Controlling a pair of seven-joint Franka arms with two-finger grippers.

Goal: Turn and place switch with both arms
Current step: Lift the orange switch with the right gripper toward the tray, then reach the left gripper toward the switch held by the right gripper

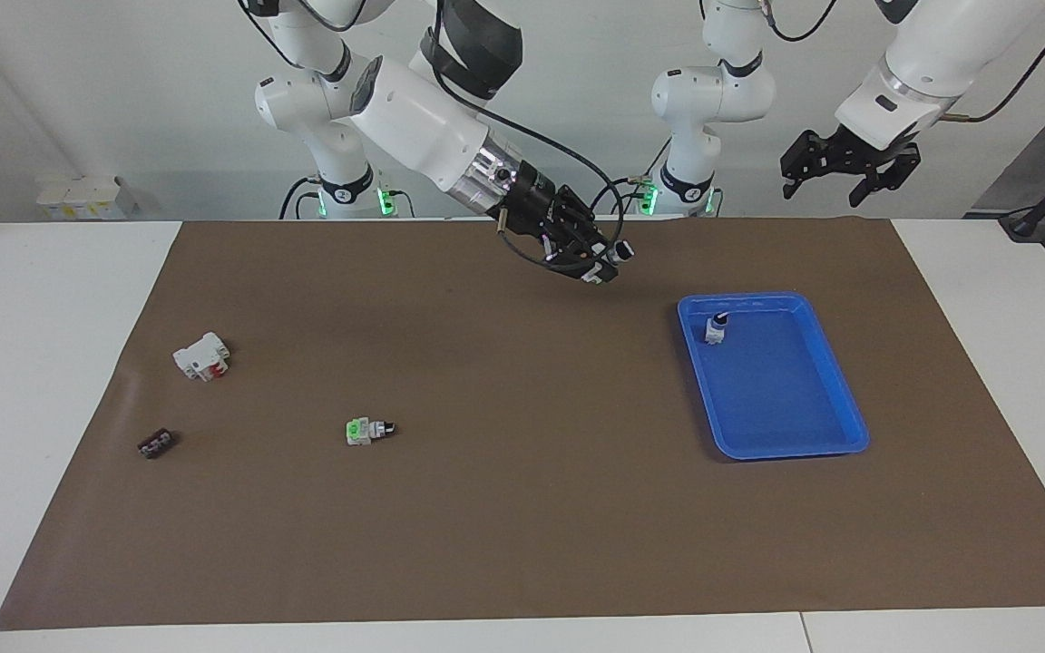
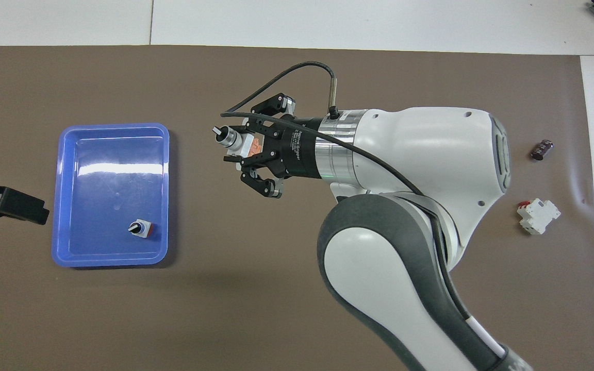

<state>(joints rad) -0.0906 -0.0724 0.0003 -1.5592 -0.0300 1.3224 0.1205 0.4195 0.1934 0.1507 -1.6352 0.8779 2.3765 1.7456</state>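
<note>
— Holding the switch (image 2: 241, 146) in the right claw (image 2: 240, 149), we are up in the air over the bare mat, between the middle of the surface (image 1: 522, 508) and the blue tray (image 1: 854, 426). The fingers are clamped on its pale body by the orange end, and the black knob pokes out free toward the tray.

— How do we think it will handle?

— It looks small, hard plastic, light and stiff, so it should not sag or bend. The smooth sides could slip or twist in the grip if we push on the knob too hard. For the turn, we judge the knob is the place to take hold, since it stands clear of the fingers.

— And our left claw (image 1: 844, 168)?

— Raised high at the left arm's end, over the mat's edge by the tray, fingers apart and empty. Nothing lies between it and the switch.

— What else, starting nearest the robots?

— In the tray, a second switch (image 1: 716, 328) stands near the rim closest to the robots; we should set ours down away from it. Toward the right arm's end sits a white block with red parts (image 1: 202, 355). Farther out lies a switch with a green end (image 1: 366, 430), and farthest a small dark part (image 1: 156, 443). All three are well apart from our path.

— So the only thing to mind?

— The tray's rim and that standing switch.
</note>
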